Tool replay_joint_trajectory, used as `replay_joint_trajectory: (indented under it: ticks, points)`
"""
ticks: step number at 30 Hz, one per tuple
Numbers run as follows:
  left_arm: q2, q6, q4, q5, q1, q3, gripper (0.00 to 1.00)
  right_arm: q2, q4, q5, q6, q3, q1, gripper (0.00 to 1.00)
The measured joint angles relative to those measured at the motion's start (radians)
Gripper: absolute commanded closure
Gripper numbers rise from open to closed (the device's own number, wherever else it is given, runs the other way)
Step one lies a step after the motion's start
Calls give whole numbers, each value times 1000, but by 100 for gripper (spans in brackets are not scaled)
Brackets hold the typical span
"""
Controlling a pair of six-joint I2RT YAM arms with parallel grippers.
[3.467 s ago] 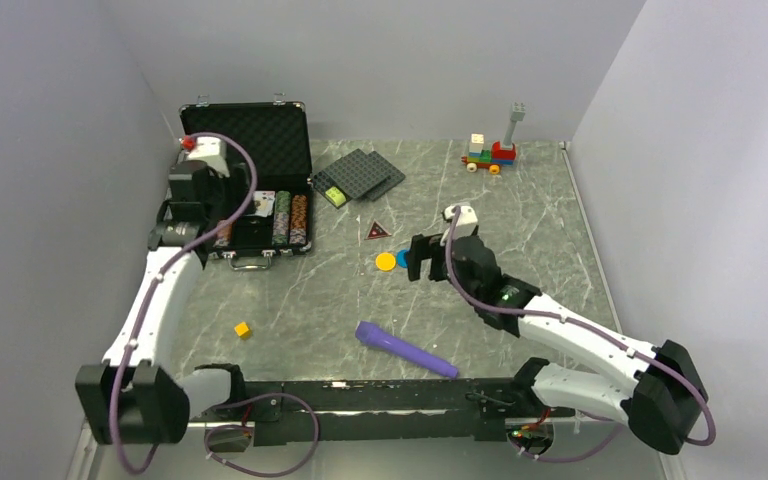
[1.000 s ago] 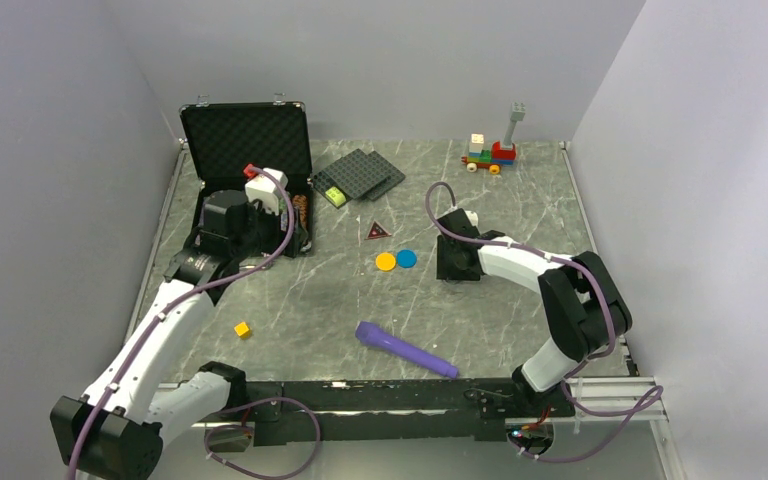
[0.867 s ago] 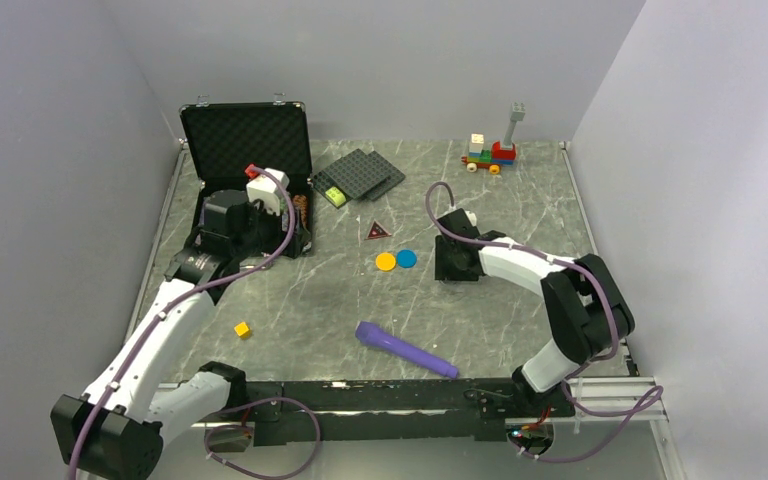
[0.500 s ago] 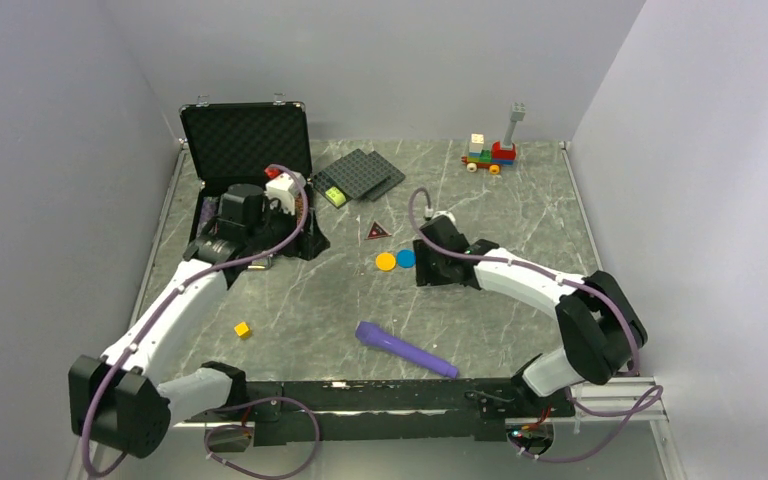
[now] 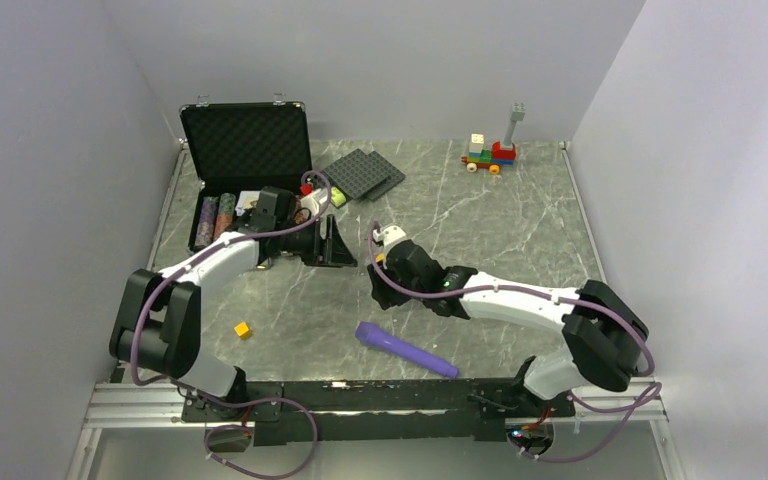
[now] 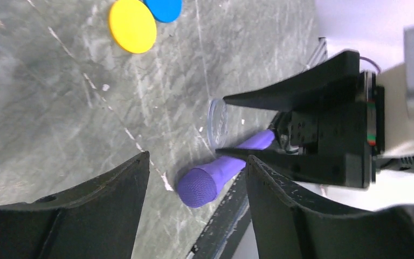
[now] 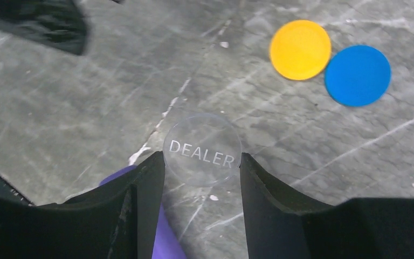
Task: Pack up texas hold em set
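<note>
The black case of the texas hold em set stands open at the back left, with striped chip stacks in its tray. My right gripper is shut on a clear disc marked DEALER, holding it by its edges above the table. My left gripper is open with nothing in it. It points at the right gripper and the clear disc from close by. A yellow disc and a blue disc lie side by side on the table.
A purple cylinder lies near the front, just below both grippers. A small yellow cube sits front left. Dark grey studded plates lie beside the case, and a toy brick train stands at the back right.
My left arm swung out of the case to the right, toward the table's middle, its jaws narrowing a little. My right gripper moved left with the clear disc to meet it.
</note>
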Motion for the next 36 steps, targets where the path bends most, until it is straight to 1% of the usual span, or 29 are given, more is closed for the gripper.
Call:
replay_joint_trajectory:
  ticks: [5, 13, 22, 36]
  points:
    - [31, -40, 34, 65, -1, -10, 34, -57, 72, 0, -52, -34, 52, 66]
    - [71, -72, 69, 134, -31, -10, 42, -100, 140, 4, -98, -43, 79, 66]
    - [122, -100, 86, 179, -77, -11, 57, -101, 145, 10, -129, -46, 98, 67]
    - [130, -126, 123, 220, -91, -11, 71, -102, 145, 36, -139, -50, 106, 68]
